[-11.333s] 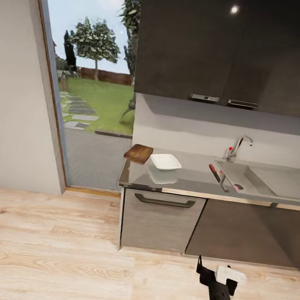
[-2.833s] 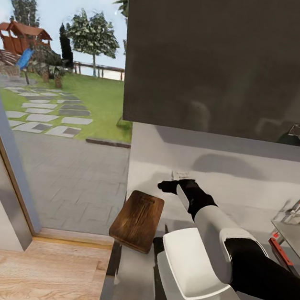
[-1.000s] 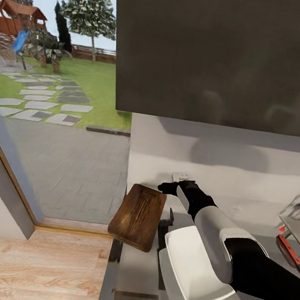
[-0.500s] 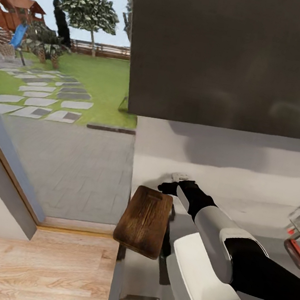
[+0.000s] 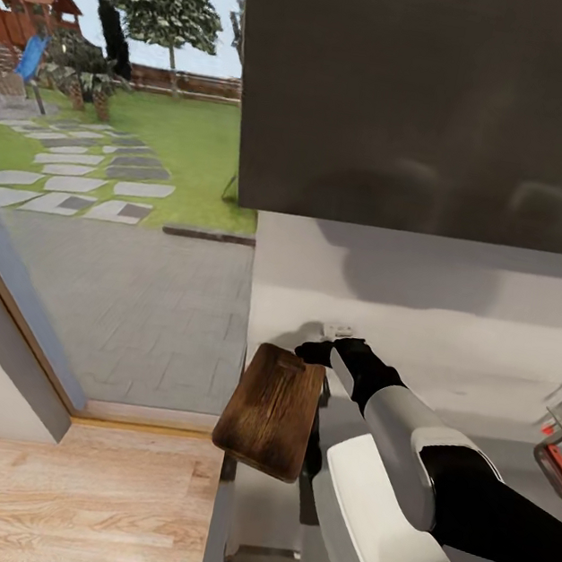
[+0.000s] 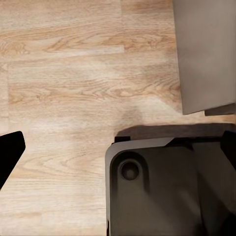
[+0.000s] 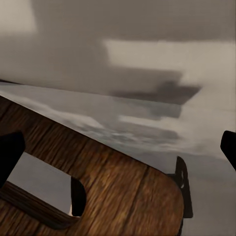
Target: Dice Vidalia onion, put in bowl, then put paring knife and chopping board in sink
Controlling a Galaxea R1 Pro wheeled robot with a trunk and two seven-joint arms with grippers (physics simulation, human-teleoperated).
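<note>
— So where does the chopping board [image 5: 272,409] lie from the right gripper [image 5: 317,351]?

— Just below and ahead of it. The board sits at the countertop's [image 5: 268,506] left end, one long side hanging past that end, its long axis running from the front edge toward the back wall. The end with the handle slot [image 7: 42,189] is the far one, and the gripper hovers right at it.

— And the fingers?

— Spread, judging by the right wrist view: one dark fingertip [image 7: 9,150] shows at each side of the picture, wide apart, with the slot and the board's rounded corner between them. They pinch nothing (whether a tip brushes the wood I cannot tell).

— Which arm is nearer?

— The right one, plainly. It reaches over the bowl [image 5: 385,513], which stands just beside the board toward the sink side, about midway between the front edge and the back wall. The left gripper [image 6: 118,147] hangs low, its camera looking down on the wooden floor [image 6: 64,73] and the robot's dark base [image 6: 162,191]; its fingertips also show far apart.

— So the coming move?

— Probably closing on the slotted end, across the board's short axis. The overhang could let the board tip or slide off the left end if pushed that way.

— And the rest?

— The paring knife's [image 5: 558,464] reddish handle shows at the countertop's right, by the sink.
</note>
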